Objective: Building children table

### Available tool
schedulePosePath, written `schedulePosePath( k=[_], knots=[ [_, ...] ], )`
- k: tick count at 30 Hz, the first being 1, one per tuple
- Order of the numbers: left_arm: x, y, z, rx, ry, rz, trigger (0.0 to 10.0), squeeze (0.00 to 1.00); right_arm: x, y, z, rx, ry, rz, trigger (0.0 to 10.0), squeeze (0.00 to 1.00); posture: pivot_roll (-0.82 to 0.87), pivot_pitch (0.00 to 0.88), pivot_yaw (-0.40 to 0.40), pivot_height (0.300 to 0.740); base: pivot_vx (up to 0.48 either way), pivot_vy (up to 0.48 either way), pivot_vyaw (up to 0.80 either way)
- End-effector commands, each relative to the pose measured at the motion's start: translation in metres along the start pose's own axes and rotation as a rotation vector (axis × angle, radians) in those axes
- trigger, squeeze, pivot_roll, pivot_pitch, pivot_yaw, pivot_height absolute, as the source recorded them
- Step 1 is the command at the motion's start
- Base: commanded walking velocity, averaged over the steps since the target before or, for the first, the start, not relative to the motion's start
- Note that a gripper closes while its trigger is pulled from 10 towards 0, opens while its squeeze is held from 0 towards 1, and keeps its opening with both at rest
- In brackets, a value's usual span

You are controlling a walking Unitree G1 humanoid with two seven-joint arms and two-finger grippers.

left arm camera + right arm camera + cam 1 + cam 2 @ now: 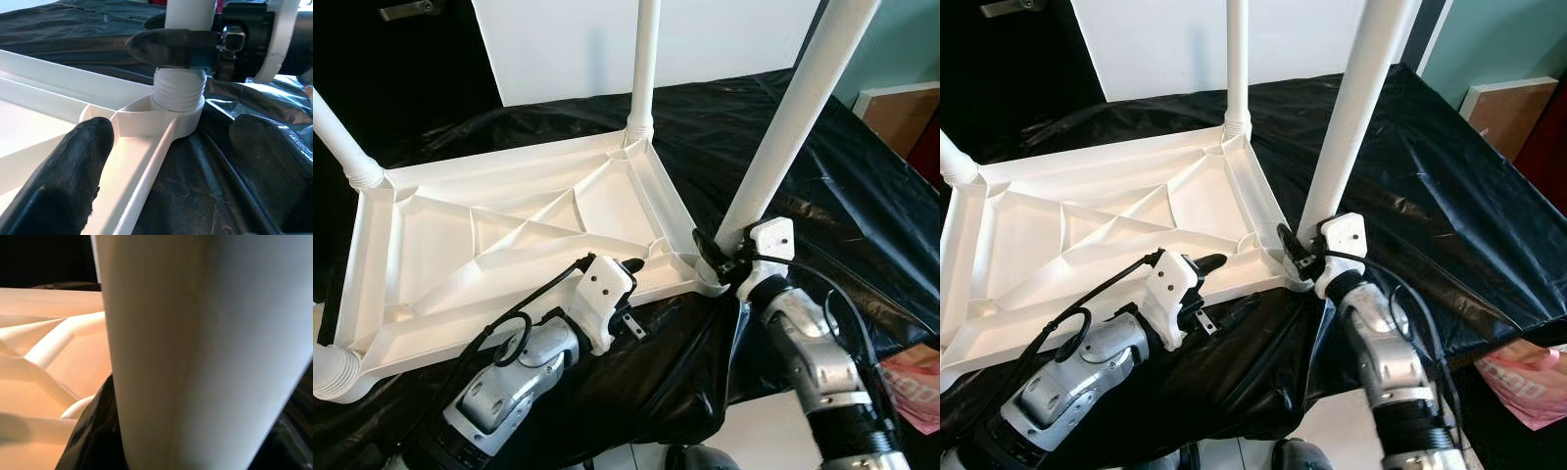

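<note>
White plastic table top (509, 235) upside down on black sheet, white legs (793, 117) screwed upright into corners

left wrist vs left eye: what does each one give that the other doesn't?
Left wrist: close-up of the leg's threaded end seated in the corner socket, not fully screwed down.

Left eye: the whole upside-down tabletop, the other legs, and the left gripper open over the tabletop's near rim.

Both: right gripper clamped on the near-right leg, black sheet.
</note>
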State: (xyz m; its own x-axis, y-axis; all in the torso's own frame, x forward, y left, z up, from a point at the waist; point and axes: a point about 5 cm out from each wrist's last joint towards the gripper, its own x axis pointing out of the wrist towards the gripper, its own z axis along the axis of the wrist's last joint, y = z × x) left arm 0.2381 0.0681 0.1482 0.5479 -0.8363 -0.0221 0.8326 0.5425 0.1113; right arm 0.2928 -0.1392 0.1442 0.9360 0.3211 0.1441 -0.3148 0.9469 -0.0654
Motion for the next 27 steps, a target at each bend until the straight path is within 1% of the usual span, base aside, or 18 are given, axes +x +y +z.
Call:
schedulePosePath(
  k=[1,2,3,4,5,6,8,11,15,23,27],
  knots=[
    [-0.001,-0.013,-0.001,0.006,0.002,-0.230,10.0,0.00,-0.008,-0.005,-0.020,0.010,0.117,-0.120,10.0,0.00,0.00,0.127,-0.036,0.740,0.000,0.000,0.00],
    [-0.001,-0.013,-0.001,0.006,0.002,-0.230,10.0,0.00,-0.008,-0.005,-0.020,0.010,0.117,-0.120,10.0,0.00,0.00,0.127,-0.036,0.740,0.000,0.000,0.00],
    [0.000,-0.013,-0.001,0.007,0.001,-0.230,10.0,0.00,-0.009,-0.003,-0.021,0.019,0.121,-0.176,10.0,0.00,0.00,0.121,-0.040,0.740,0.000,0.000,0.00],
    [0.000,-0.013,-0.001,0.007,0.001,-0.230,10.0,0.00,-0.009,-0.003,-0.021,0.019,0.121,-0.176,10.0,0.00,0.00,0.121,-0.040,0.740,0.000,0.000,0.00],
    [0.000,-0.013,-0.001,0.008,-0.001,-0.230,10.0,0.00,-0.012,0.003,-0.024,0.061,0.131,-0.318,10.0,0.00,0.00,0.118,-0.043,0.740,0.000,0.000,0.00],
    [0.000,-0.013,-0.001,0.008,-0.001,-0.230,10.0,0.00,-0.012,0.003,-0.024,0.061,0.131,-0.318,10.0,0.00,0.00,0.118,-0.043,0.740,0.000,0.000,0.00],
    [0.001,-0.014,-0.001,0.008,-0.003,-0.230,10.0,0.00,-0.015,0.009,-0.028,0.098,0.150,-0.415,10.0,0.00,0.00,0.115,-0.043,0.740,0.000,0.000,0.00],
    [0.001,-0.013,-0.001,0.007,-0.004,-0.229,10.0,0.00,-0.014,0.012,-0.029,0.106,0.156,-0.421,10.0,0.00,0.00,0.109,-0.041,0.740,0.000,0.000,0.00],
    [0.001,-0.013,-0.001,0.008,-0.005,-0.235,10.0,0.00,-0.016,0.010,-0.028,0.107,0.162,-0.462,10.0,0.00,-0.01,0.101,-0.033,0.740,0.000,0.000,0.00],
    [0.002,-0.010,0.000,0.017,-0.006,-0.237,10.0,0.00,-0.016,0.012,-0.024,0.093,0.148,-0.475,10.0,0.00,-0.01,0.103,-0.025,0.740,0.000,0.000,0.00],
    [0.002,-0.010,-0.001,0.027,0.004,-0.231,10.0,0.00,-0.015,0.017,-0.014,0.080,0.069,-0.443,10.0,0.00,-0.01,0.109,-0.027,0.740,0.000,0.000,0.00]
  ],
)
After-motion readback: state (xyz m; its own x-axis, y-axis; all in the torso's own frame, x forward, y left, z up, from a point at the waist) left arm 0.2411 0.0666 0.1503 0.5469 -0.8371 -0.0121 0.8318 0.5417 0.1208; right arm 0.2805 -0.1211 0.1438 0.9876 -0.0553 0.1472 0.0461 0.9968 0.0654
